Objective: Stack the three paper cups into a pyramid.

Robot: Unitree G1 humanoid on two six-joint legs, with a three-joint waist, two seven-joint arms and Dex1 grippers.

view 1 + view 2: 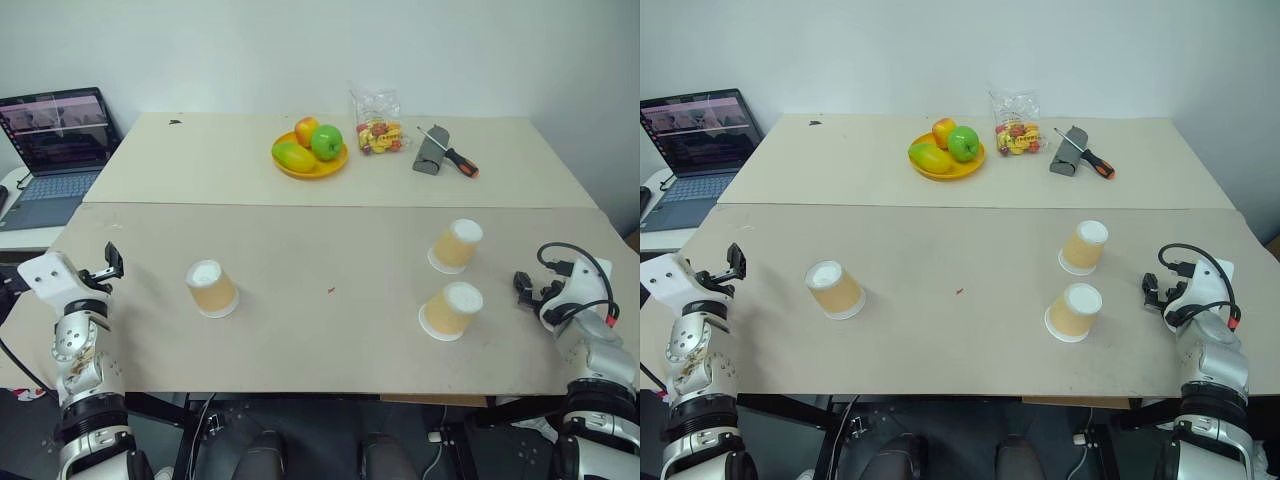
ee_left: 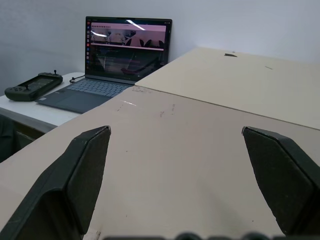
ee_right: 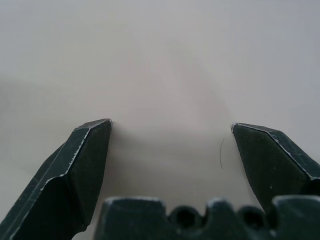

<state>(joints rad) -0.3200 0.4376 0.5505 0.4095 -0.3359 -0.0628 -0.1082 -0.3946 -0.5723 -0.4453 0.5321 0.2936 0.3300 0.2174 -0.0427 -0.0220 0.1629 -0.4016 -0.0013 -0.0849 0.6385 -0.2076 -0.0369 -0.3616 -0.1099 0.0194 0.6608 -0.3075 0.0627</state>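
Three tan paper cups stand upside down, white bases up, apart from one another on the near beige table (image 1: 320,350). One cup (image 1: 211,288) is on the left side. A second cup (image 1: 456,244) and a third cup (image 1: 450,311) stand close together on the right side, one behind the other. My left gripper (image 2: 176,131) hovers at the table's left edge, open and empty, well left of the left cup. Over at the right edge my right gripper (image 3: 171,125) is open and empty too, right of the two cups. No cup rests on another.
On the far table sit a yellow plate (image 1: 310,166) with fruit, a bag of candies (image 1: 378,124), a grey block (image 1: 431,152) and a screwdriver (image 1: 453,155). An open laptop (image 1: 58,150) stands on a white desk at the left, with a dark handheld controller (image 2: 32,85) beside it.
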